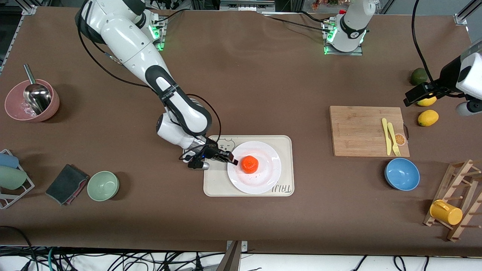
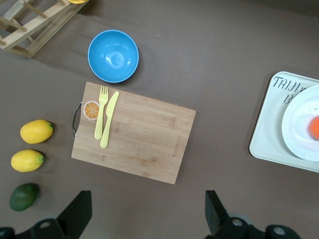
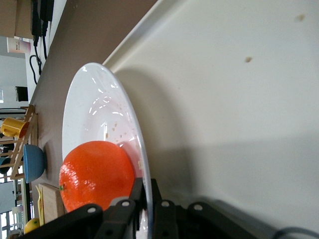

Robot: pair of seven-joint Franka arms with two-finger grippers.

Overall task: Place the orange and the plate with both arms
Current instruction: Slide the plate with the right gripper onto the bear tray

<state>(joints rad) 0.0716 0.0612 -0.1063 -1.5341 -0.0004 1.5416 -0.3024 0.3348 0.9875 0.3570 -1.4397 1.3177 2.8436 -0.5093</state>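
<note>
Right gripper [image 1: 230, 158]: clamped on plate [image 1: 263, 180] rim at 9 o'clock | orange [image 1: 249, 164] at centre | left gripper [image 2: 144, 216]: apart, waiting over table

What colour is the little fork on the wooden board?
The small plastic fork is pale yellow; the left wrist view shows it best.

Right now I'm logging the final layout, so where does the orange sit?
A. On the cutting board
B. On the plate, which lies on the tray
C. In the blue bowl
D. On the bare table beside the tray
B: the orange rests on the plate, which lies on the tray, while the right gripper pinches the plate's rim.
</note>
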